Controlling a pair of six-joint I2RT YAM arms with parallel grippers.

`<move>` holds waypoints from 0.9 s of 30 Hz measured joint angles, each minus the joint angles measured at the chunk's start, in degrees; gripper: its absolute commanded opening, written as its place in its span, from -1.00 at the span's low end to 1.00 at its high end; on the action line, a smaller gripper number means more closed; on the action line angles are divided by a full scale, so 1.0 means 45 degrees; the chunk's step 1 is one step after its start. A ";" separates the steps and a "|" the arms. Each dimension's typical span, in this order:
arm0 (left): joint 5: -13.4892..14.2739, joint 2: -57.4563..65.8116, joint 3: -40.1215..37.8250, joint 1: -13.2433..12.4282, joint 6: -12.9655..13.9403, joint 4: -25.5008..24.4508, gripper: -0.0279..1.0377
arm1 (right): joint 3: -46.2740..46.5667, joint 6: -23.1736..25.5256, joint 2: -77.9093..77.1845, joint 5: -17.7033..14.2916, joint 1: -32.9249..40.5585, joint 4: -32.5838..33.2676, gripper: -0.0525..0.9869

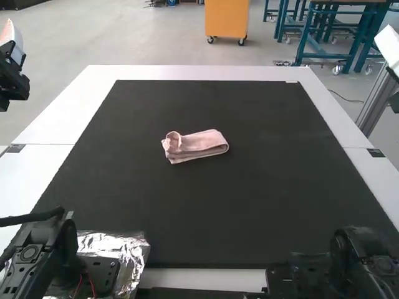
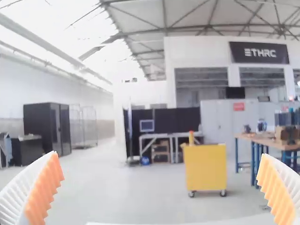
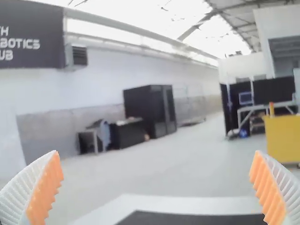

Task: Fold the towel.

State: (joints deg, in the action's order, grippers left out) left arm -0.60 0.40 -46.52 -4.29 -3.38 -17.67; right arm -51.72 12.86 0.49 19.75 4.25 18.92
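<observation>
My left gripper [image 1: 12, 65] is at the far left edge in the high view, beside the table; in its wrist view the left gripper [image 2: 161, 157] stands open with nothing between its orange pads. At the far right edge of the high view hangs my right gripper [image 1: 389, 50]. The right gripper [image 3: 157, 154], seen from its own wrist, is open and holds nothing. A pink towel [image 1: 201, 144] lies folded into a short, narrow strip around the middle of the black mat, its left end slightly raised and curled. Both grippers are well apart from it.
The black mat [image 1: 262, 199] covers most of the white table [image 1: 53, 131]. Crumpled foil [image 1: 134, 249] lies near the left arm's base at the near edge. The right arm's base [image 1: 355, 261] stands at the near right. A metal post [image 1: 374, 106] rises beyond the table's right side.
</observation>
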 measured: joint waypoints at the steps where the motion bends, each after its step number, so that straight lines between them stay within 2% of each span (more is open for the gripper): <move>1: -0.0039 0.0000 0.0087 -0.0107 -0.0049 0.0539 0.87 | 0.0121 -0.0277 -0.0010 -0.0165 0.0000 -0.0389 0.85; 3: -0.0427 -0.0005 0.0534 -0.0389 -0.0126 0.1855 0.87 | 0.0665 -0.0918 -0.0019 -0.0505 0.0000 -0.0967 0.85; 6: -0.1642 -0.0044 0.2016 -0.0714 -0.0107 0.3536 0.87 | 0.2472 -0.1554 -0.0019 -0.1345 0.0000 -0.1749 0.85; 10: -0.3283 -0.0044 0.4789 -0.0816 -0.0039 0.4566 0.87 | 0.5377 -0.2137 -0.0005 -0.2331 0.0000 -0.2113 0.85; 13: -0.4444 -0.0044 0.6776 -0.0816 -0.0631 0.5629 0.87 | 0.6771 -0.2506 -0.0005 -0.2652 0.0000 -0.2822 0.85; 15: -0.4891 -0.0044 0.7834 -0.0816 -0.1205 0.6761 0.87 | 0.7402 -0.2637 -0.0005 -0.3084 0.0000 -0.3857 0.85; 18: -0.4833 -0.0044 0.8811 -0.0816 -0.1787 0.7529 0.87 | 0.8170 -0.2652 -0.0010 -0.3963 -0.0005 -0.6110 0.85; 20: -0.4503 -0.0044 0.9073 -0.0821 -0.1880 0.7504 0.87 | 0.8495 -0.2778 -0.0010 -0.4435 -0.0010 -0.6785 0.85; 25: -0.2662 -0.0044 0.9670 -0.0816 -0.1360 0.7388 0.87 | 1.0224 -0.3152 -0.0010 -0.5013 -0.0010 -0.7198 0.85; 27: -0.1831 -0.0044 1.0054 -0.0821 -0.1175 0.6649 0.87 | 1.1074 -0.3245 -0.0010 -0.5119 -0.0010 -0.7004 0.85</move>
State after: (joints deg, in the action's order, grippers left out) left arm -8.84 0.21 -1.28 -7.99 -8.67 12.25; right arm -1.89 -1.74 0.45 -3.29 4.21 -12.60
